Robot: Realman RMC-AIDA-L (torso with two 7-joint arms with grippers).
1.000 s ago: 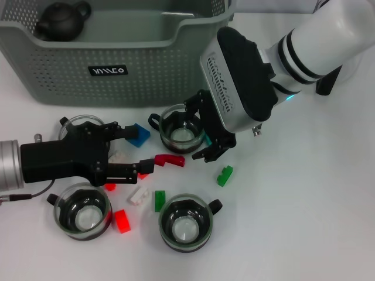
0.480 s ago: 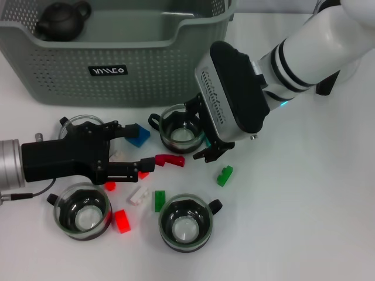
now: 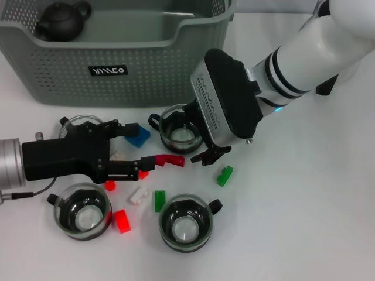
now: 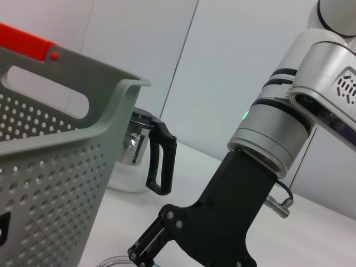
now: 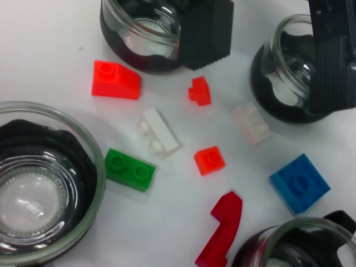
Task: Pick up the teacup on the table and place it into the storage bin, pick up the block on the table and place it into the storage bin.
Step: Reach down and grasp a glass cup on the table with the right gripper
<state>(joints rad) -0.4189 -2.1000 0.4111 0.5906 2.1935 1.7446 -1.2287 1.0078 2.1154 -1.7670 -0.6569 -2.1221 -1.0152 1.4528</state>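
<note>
At the back of the white worktop we see the storage bin: a big grey-green basket with perforated sides, a cut-out handle and a small black label with white lettering. A dark teapot sits inside it, in the far left corner.

Just in front of the bin is the teacup the right tool is working on, a clear glass cup with a dark base and a black handle. The tool's fingers are low beside the cup, still open, and haven't closed on it yet. The cup looks like it's on the worktop.

The left tool reaches in low from the left with its fingers spread apart, holding nothing, above the loose blocks. A blue block lies by its upper finger and a curved red piece just past its lower fingertip.

The right wrist view gives us the scatter up close: a red block, a white block, a green block and more cups around them. The left wrist view shows the bin's side wall plus a glass pitcher with a black handle beyond it, which the head view barely shows.
</note>
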